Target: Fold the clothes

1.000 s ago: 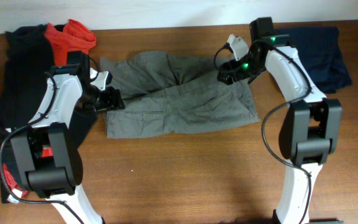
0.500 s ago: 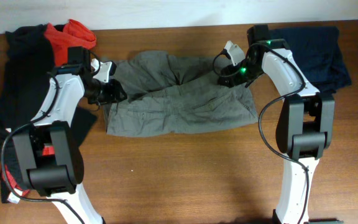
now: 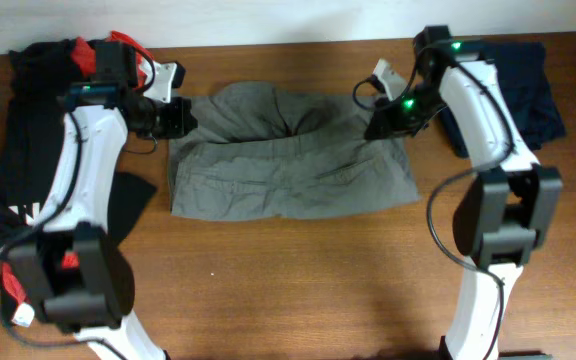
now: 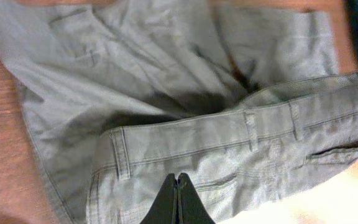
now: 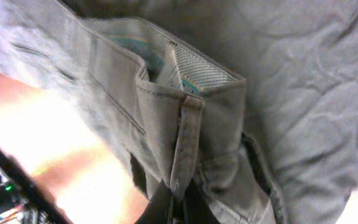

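The grey-olive shorts (image 3: 288, 170) lie spread across the middle of the wooden table. My left gripper (image 3: 181, 120) is at their far left corner. In the left wrist view its black jaws (image 4: 178, 180) are pressed together above the cloth just below the waistband (image 4: 229, 127), which stands raised over a dark shadow. My right gripper (image 3: 380, 125) is at the far right corner. In the right wrist view it (image 5: 178, 194) is shut on a belt loop (image 5: 188, 137) and a fold of the waistband, and the pale mesh lining (image 5: 197, 71) shows inside the shorts (image 5: 309, 93).
Red (image 3: 118, 55) and black (image 3: 28, 120) tops are heaped at the far left, under and beside my left arm. A dark navy folded garment (image 3: 518, 85) lies at the far right, behind my right arm. Bare table (image 3: 298, 280) stretches in front of the shorts.
Both grippers have shut, the right one on the far edge of the shorts. The left one moved toward the table's back edge, the right one shifted slightly toward the front, and the right waistband corner has risen with it.
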Action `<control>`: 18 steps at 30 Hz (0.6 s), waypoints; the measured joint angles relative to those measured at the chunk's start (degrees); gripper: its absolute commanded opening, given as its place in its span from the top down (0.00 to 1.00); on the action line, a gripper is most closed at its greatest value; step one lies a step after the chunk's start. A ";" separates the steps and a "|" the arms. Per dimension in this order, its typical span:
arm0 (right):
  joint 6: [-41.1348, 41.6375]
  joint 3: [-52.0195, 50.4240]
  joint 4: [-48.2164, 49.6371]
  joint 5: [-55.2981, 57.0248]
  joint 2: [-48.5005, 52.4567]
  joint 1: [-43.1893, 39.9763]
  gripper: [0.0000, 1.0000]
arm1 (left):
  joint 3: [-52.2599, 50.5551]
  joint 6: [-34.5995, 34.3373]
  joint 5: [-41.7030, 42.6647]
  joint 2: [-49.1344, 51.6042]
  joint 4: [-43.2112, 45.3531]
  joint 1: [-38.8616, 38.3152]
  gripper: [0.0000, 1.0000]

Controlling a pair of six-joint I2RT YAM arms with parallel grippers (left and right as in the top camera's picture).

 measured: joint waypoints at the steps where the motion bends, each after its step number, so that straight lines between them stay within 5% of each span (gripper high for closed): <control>1: 0.04 0.66 -1.27 0.00 -1.75 0.00 0.96 | 0.31 0.61 0.00 -1.81 -1.33 -0.07 0.99; 11: 0.09 1.68 -11.23 2.89 -6.36 0.00 0.96 | 1.44 2.47 -6.12 -2.71 -7.32 -0.28 0.96; 14: 0.13 1.64 -10.12 3.61 -6.36 0.00 0.96 | 1.44 2.69 -6.25 1.86 -7.26 -0.28 0.78; 15: 0.07 1.64 -9.14 3.91 -6.36 0.00 0.96 | 1.44 3.45 -5.11 4.04 -7.23 -0.28 0.61; 17: 0.11 1.64 -8.17 4.04 -6.36 0.00 0.96 | 1.44 4.94 -2.80 7.78 -7.21 -0.28 0.43; 18: 0.07 1.64 -7.96 4.15 -6.36 0.00 0.96 | 1.42 5.64 -0.85 10.08 -7.23 -0.28 0.42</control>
